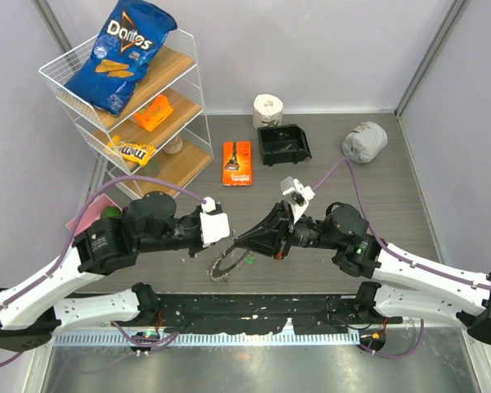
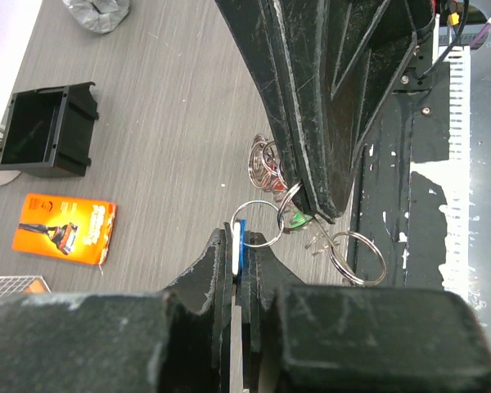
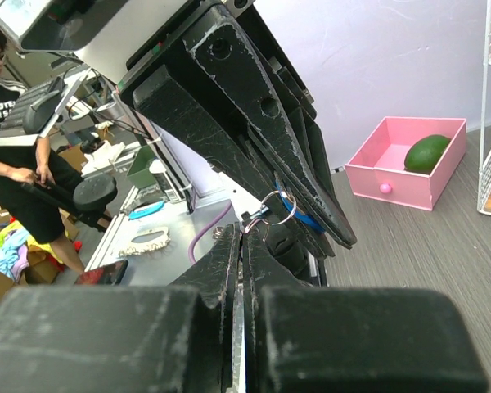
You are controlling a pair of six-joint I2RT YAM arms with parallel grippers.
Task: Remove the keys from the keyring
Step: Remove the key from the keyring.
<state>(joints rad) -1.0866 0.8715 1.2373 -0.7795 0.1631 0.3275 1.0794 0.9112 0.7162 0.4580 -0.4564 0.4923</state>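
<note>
The left arm (image 1: 106, 246) and the right arm (image 1: 409, 266) both reach inward with their forearms raised, so the 2 grippers meet almost tip to tip. The left gripper (image 1: 229, 243) has its 2 fingers (image 2: 213, 262) pressed close together, only a thin slit between them. Just ahead of its tips and a little to one side hangs the tapered point of the right gripper (image 1: 240, 243), angled across it. The right gripper's 2 fingers (image 3: 221, 262) are likewise squeezed together. From the right wrist, the left gripper slants over those fingertips, near them, its point past them.
</note>
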